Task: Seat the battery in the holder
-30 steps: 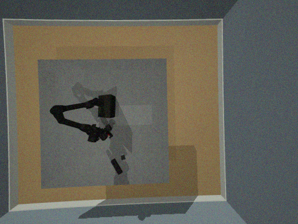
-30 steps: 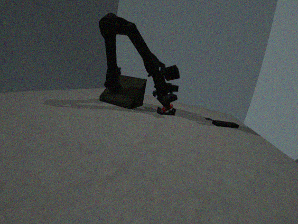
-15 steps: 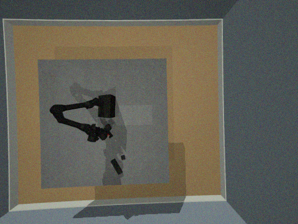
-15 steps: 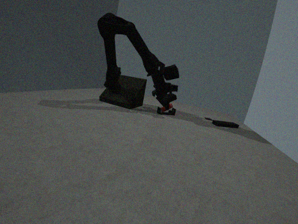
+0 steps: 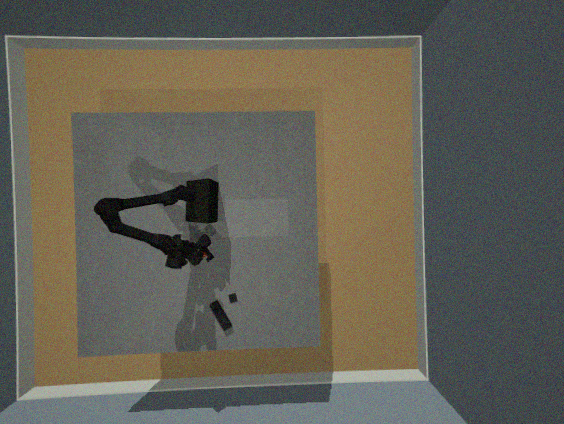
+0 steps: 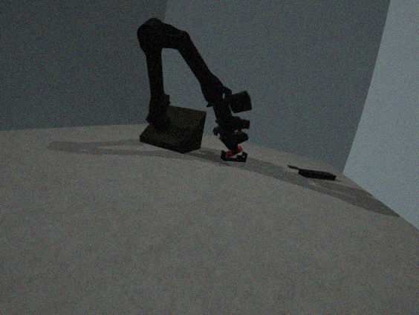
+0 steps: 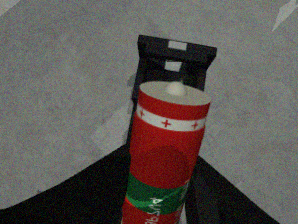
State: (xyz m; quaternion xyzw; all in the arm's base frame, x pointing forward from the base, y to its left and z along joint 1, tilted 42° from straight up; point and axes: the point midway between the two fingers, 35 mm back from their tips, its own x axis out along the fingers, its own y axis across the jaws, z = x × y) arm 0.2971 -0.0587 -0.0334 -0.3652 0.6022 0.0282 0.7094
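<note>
The red battery (image 5: 204,255) (image 6: 234,151) (image 7: 167,145) has a green band, a white band with plus signs and a pale terminal. My gripper (image 6: 234,148) (image 7: 160,159) is shut on it, one finger each side. The black holder (image 6: 242,158) (image 7: 200,53) is on the table below. In the exterior view the battery slopes, its right end raised above the holder. In the wrist view the terminal end points toward the holder's far end wall, with a gap before it. The flat end and the spring are hidden.
A long dark block (image 5: 221,316) (image 6: 316,174) and a small dark square piece (image 5: 233,298) lie on the table beyond the holder from the arm's base (image 5: 202,200) (image 6: 178,131). The arm's shadow falls across the table.
</note>
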